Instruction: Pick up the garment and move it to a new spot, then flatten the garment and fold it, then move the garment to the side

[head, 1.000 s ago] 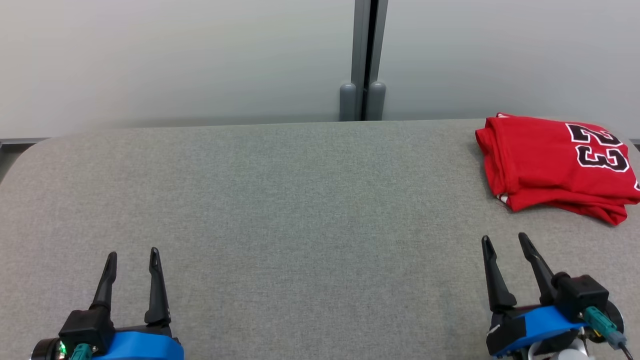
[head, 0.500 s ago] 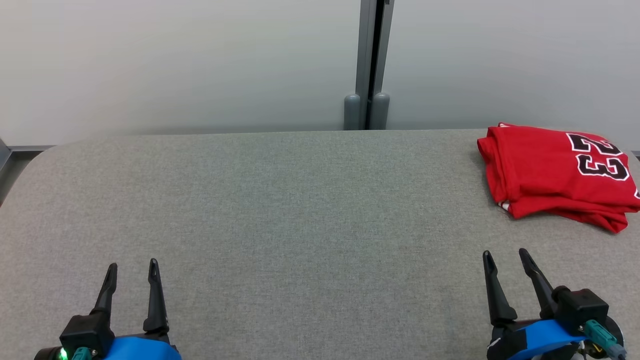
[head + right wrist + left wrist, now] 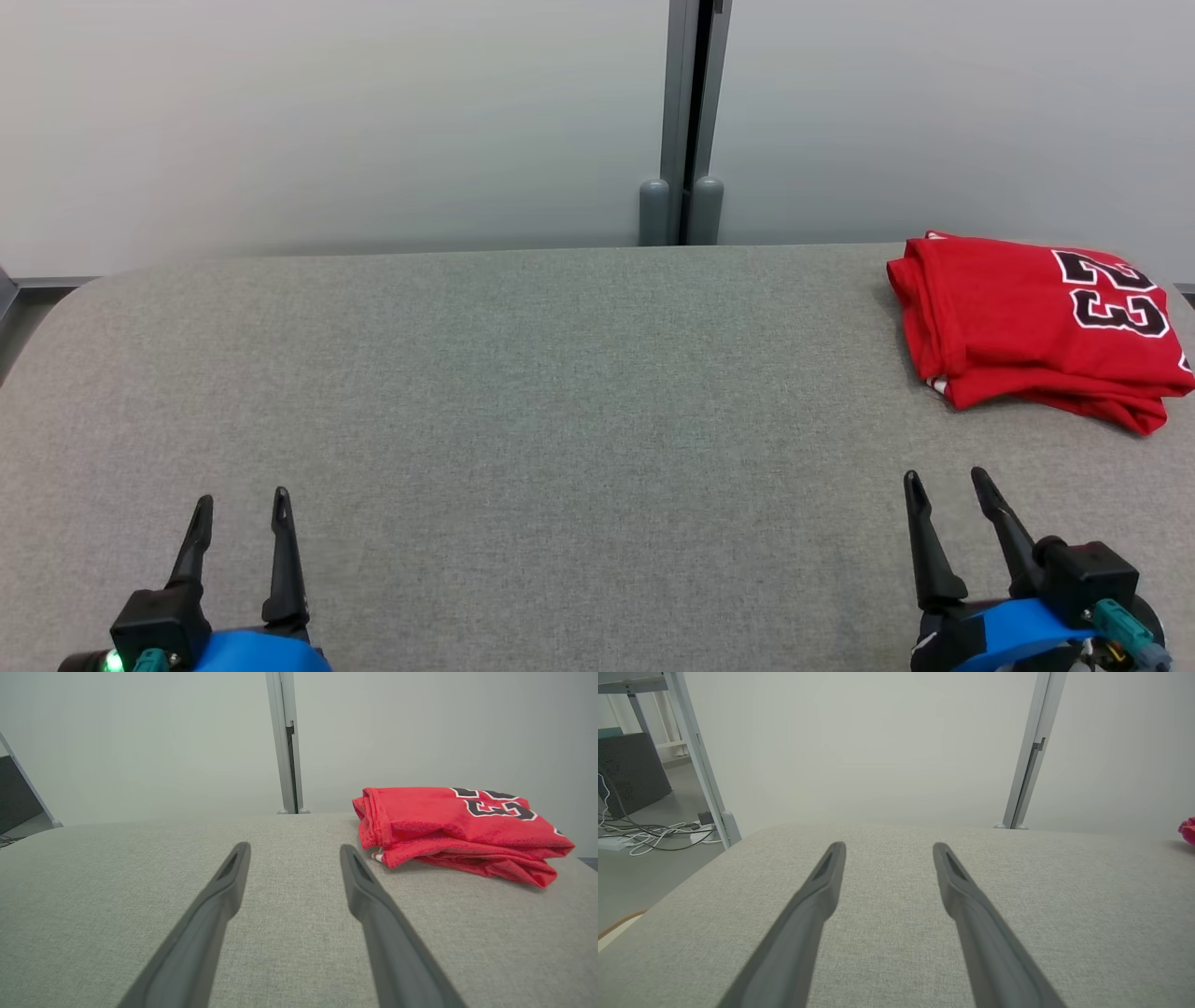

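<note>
"Where did the garment sit?"

"The garment (image 3: 1032, 327) lay on the grey fabric-covered table (image 3: 560, 373), at its far right corner by the back edge. It was well ahead of my right gripper (image 3: 944, 476) and a little to its right. Nothing of mine touched it."

"What did it look like?"

"Bright red, folded into a thick, rough rectangle of several layers. Its left side was a rounded fold. The near edge showed stacked, slightly uneven layers, with a pointed bit sticking out at the near right corner. On top, toward the right, was a black 23 outlined in white. A sliver of white trim peeked out at the near left corner."

"And your hands?"

"My right gripper was at the near right of the table, its two dark fingers spread apart with only bare table cloth between them. My left gripper (image 3: 242, 499) was at the near left, fingers likewise apart, holding nothing, well away from the garment. Behind the table stood a pale wall (image 3: 327, 121) with a grey post (image 3: 689, 121) near its middle."
</note>
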Tool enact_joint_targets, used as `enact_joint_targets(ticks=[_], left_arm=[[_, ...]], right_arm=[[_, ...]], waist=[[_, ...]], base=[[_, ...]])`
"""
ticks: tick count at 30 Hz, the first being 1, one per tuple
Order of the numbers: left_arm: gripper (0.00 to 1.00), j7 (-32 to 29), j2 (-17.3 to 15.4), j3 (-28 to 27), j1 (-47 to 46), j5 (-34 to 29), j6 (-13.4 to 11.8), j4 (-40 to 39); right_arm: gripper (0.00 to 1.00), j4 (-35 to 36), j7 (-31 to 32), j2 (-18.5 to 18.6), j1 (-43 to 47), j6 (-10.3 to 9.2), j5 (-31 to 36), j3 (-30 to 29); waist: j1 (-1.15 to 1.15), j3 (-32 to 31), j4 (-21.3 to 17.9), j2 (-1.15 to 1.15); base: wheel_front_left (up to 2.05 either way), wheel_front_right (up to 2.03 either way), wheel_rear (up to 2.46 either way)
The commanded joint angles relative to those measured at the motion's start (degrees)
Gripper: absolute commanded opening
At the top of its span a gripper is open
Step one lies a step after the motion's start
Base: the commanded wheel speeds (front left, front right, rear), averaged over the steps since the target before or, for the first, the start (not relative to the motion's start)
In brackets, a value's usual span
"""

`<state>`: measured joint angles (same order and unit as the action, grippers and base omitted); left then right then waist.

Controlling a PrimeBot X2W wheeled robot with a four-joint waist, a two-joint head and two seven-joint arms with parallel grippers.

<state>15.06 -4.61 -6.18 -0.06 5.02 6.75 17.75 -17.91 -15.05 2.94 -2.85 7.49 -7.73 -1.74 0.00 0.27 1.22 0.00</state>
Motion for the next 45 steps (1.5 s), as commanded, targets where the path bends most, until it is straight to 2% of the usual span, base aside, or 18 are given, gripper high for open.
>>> enact_joint_targets(ticks=[1,5,17,45], left_arm=[[0.0,-0.01,-0.08,-0.03,-0.01,-0.28,-0.38,0.15],[0.0,-0.56,0.5,-0.33,0.42,0.36,-0.37,2.19],[0.0,-4.27,0.67,-0.64,-1.0,14.36,-0.18,1.46],[0.0,-10.07,1.01,-0.29,-2.78,39.75,0.2,-0.67]], right_arm=[[0.0,-0.14,0.0,-0.01,0.01,0.0,-0.06,0.0],[0.0,-2.04,0.53,-0.21,0.16,0.0,-0.48,-0.06],[0.0,-1.11,4.05,-0.17,-0.58,0.0,-14.07,-0.96],[0.0,0.87,10.04,-0.08,-1.68,0.0,-38.58,-2.22]], waist=[[0.0,-0.04,0.0,0.0],[0.0,-0.04,-0.01,0.0],[0.0,-0.05,-0.13,0.0],[0.0,-0.06,-0.39,0.0]], base=[[0.0,0.0,0.0],[0.0,0.0,0.0],[0.0,0.0,0.0],[0.0,0.0,0.0]])
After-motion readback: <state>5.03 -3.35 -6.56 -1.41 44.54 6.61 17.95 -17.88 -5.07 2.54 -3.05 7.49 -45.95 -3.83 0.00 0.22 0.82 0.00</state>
